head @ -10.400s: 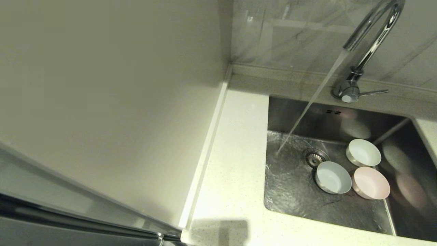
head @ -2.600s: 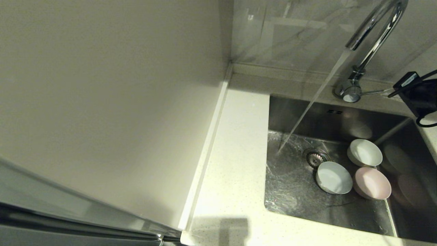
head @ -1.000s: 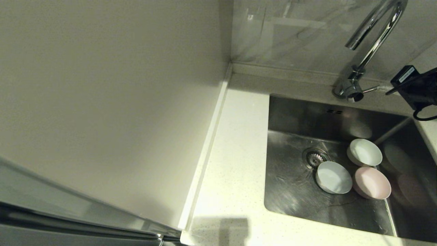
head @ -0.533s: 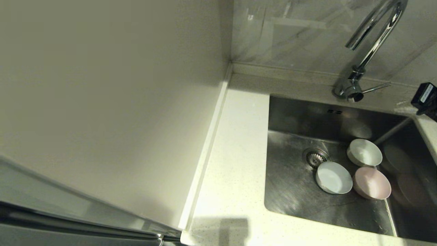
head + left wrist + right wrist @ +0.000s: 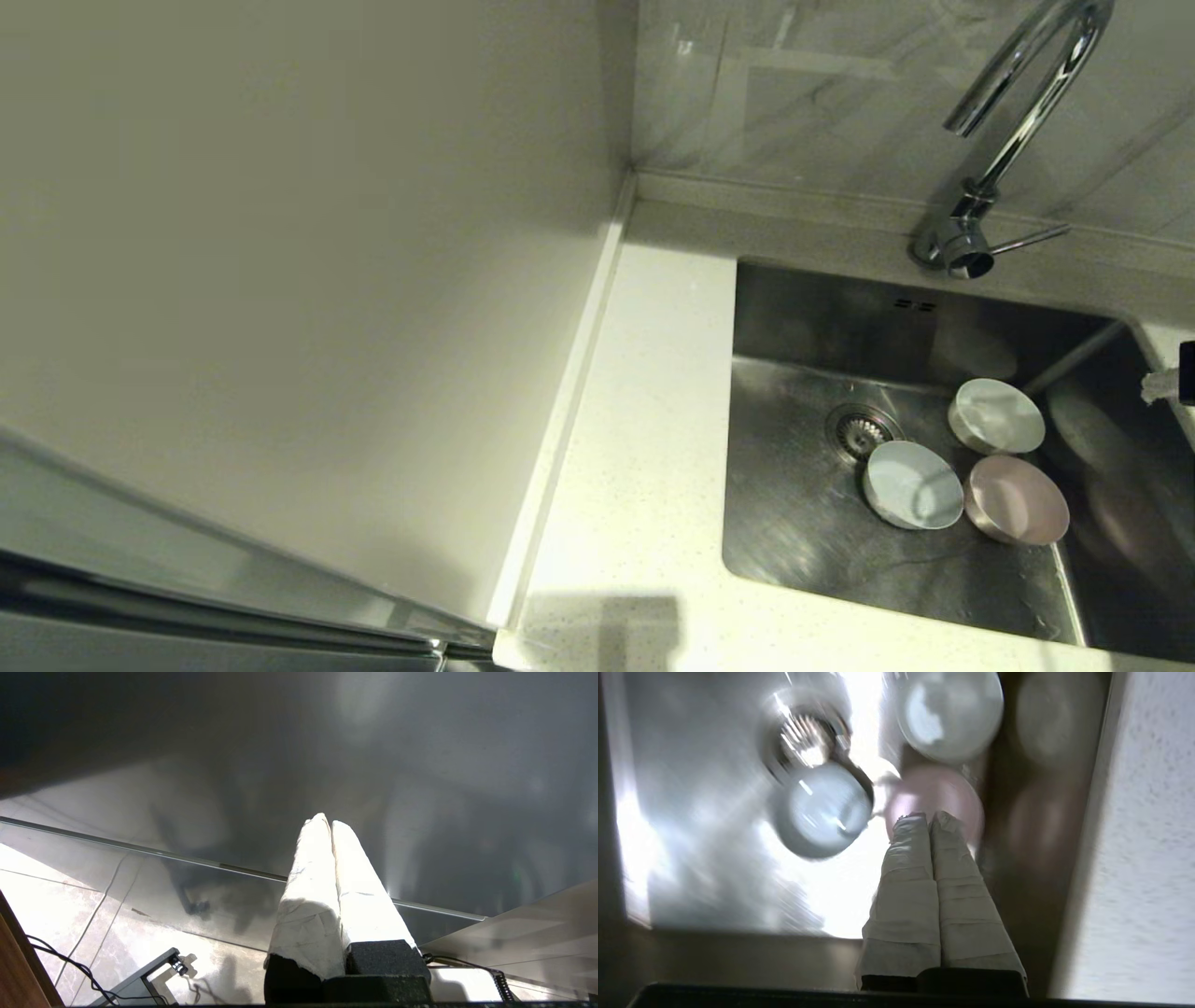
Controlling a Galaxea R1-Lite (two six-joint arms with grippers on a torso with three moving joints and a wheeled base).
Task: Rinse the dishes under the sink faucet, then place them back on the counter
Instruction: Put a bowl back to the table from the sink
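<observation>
At the right edge of the head view, only a sliver of the right gripper [image 5: 930, 817] shows; its wrist view shows padded fingers pressed together, empty, above the sink [image 5: 803, 523]. Three bowls sit on the basin floor beside the drain [image 5: 859, 431]: white bowl [image 5: 997, 417], blue-grey bowl [image 5: 913, 484], pink bowl [image 5: 1017, 499], blurred in the wrist view. Faucet [image 5: 1018, 112] stands at the back rim, dry. Counter [image 5: 635, 448] lies left. Left gripper [image 5: 331, 822] is closed, empty, off the worktop.

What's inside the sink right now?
Inside the sink sit three bowls: white, blue-grey and pink, beside the drain. What lies under each bowl is hidden.
</observation>
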